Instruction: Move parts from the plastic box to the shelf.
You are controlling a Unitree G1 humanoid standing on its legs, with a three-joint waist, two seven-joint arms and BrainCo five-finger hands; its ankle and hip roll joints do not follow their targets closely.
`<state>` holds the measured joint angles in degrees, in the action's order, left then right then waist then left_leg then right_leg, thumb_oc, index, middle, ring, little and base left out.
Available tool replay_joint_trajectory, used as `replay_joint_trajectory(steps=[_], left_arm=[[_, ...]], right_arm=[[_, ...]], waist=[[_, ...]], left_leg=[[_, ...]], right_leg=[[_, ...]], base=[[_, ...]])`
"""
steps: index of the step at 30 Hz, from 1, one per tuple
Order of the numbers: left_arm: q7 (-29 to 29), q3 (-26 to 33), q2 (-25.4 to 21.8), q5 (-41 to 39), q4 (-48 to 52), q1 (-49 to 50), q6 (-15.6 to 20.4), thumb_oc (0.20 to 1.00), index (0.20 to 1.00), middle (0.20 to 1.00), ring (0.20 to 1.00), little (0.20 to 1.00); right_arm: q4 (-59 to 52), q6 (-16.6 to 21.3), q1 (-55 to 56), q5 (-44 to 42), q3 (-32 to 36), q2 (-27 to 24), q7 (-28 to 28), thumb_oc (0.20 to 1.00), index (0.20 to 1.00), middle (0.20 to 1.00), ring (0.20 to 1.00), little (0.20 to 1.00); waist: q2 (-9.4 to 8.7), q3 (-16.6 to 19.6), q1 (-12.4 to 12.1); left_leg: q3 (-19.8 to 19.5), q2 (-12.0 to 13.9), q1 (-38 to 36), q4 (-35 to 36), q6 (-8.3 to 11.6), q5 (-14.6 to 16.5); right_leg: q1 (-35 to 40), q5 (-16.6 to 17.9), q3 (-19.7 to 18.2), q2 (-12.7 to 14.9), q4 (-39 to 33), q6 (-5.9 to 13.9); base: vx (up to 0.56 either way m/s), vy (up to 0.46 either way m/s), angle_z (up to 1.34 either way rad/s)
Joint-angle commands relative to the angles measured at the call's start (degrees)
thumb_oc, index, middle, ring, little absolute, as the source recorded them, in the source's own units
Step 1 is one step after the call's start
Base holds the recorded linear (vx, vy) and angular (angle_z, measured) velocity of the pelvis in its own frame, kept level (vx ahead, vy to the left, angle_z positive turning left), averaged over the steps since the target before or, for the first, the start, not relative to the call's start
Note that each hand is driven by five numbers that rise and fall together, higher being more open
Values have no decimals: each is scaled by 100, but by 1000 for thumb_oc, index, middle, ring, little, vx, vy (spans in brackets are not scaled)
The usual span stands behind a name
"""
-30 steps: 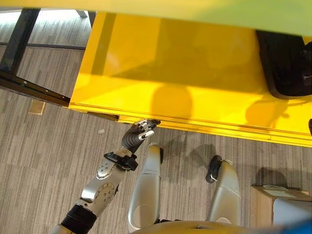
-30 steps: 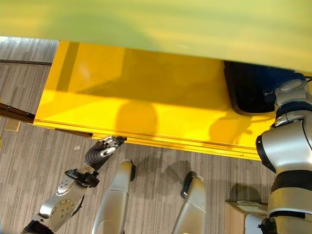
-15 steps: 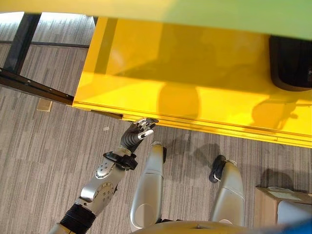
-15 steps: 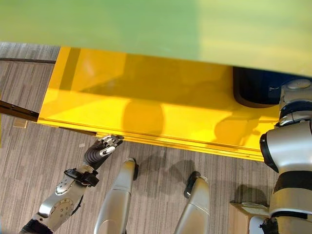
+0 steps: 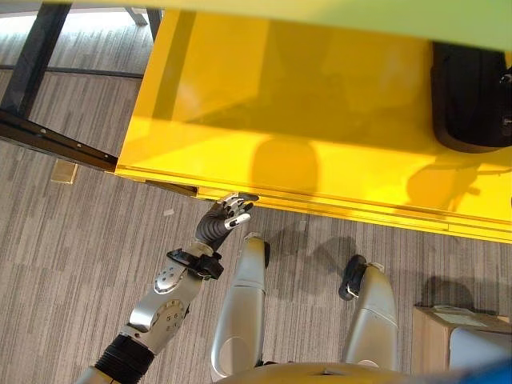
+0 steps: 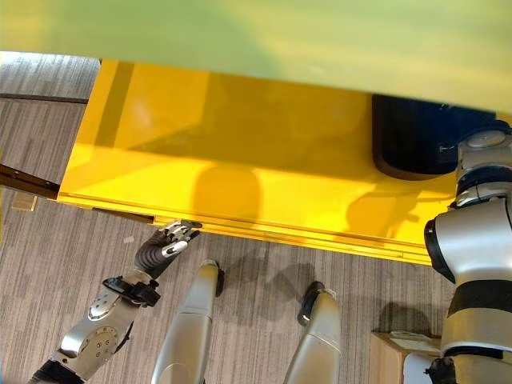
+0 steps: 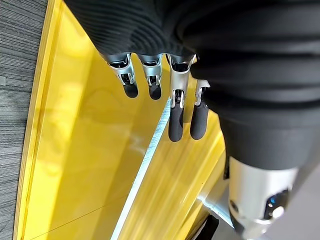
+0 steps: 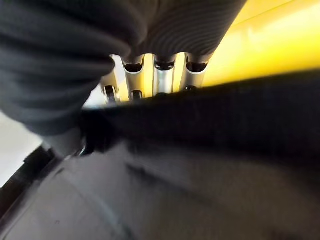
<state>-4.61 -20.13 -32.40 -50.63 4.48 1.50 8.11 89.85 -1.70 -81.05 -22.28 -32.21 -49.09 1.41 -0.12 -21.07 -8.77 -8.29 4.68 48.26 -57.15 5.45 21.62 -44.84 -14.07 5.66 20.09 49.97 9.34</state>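
Note:
A large black part (image 5: 472,96) lies on the yellow shelf board (image 5: 304,120) at its far right, partly under the upper board (image 6: 280,40). My right arm reaches up to that part, and my right hand (image 8: 165,30) is right against the black part (image 8: 200,115), which hides what lies past the knuckles. My left hand (image 5: 220,220) hovers low by the shelf's front edge, open and holding nothing. Its fingers (image 7: 175,115) hang relaxed over the yellow surface.
A black metal frame leg (image 5: 48,140) runs along the floor left of the shelf. A small tan scrap (image 5: 62,172) lies beside it. A cardboard box (image 5: 448,336) stands on the grey carpet at the lower right.
The view swayed a little. My left hand stays by the shelf's front edge and my right arm stays at the black part.

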Motion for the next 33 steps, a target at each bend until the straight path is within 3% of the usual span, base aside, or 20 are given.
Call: replay_joint_trajectory(steps=[1,17,28,29,33], left_arm=[[-37,167,-132,-95,516,2,350,1000,1000,1000,1000,1000],[-37,211,-128,-171,469,10,351,1000,1000,1000,1000,1000],[-84,275,-233,-195,427,-62,370,1000,1000,1000,1000,1000],[-89,284,-250,-200,426,-92,376,1000,1000,1000,1000,1000],[-132,302,-263,-181,345,-142,364,1000,1000,1000,1000,1000]], right_arm=[[126,214,-117,-102,-50,-323,160,1000,1000,1000,1000,1000],[50,241,-42,-360,68,-326,261,1000,1000,1000,1000,1000],[-136,268,-302,-367,-203,-444,305,1000,1000,1000,1000,1000],[-167,276,-325,-346,-240,-453,304,1000,1000,1000,1000,1000],[-379,345,-385,-373,-329,-433,312,1000,1000,1000,1000,1000]], waist=[[6,203,-37],[-115,181,87],[-311,326,181],[-355,354,201],[-460,454,266]], left_leg=[[114,-8,149,132,-232,-226],[114,54,-61,241,-236,-238],[106,147,-540,554,-225,-273],[118,150,-583,668,-241,-451],[122,195,-909,870,-234,-467]], right_leg=[[-273,-566,-54,-329,834,-535],[-58,-509,-11,-387,688,-521],[382,-372,35,-468,343,-468],[438,-198,60,-480,205,-505],[793,-126,60,-523,-64,-493]], base=[[0,0,0],[0,0,0],[-2,6,-7],[-57,-3,-6],[-8,-4,-2]])
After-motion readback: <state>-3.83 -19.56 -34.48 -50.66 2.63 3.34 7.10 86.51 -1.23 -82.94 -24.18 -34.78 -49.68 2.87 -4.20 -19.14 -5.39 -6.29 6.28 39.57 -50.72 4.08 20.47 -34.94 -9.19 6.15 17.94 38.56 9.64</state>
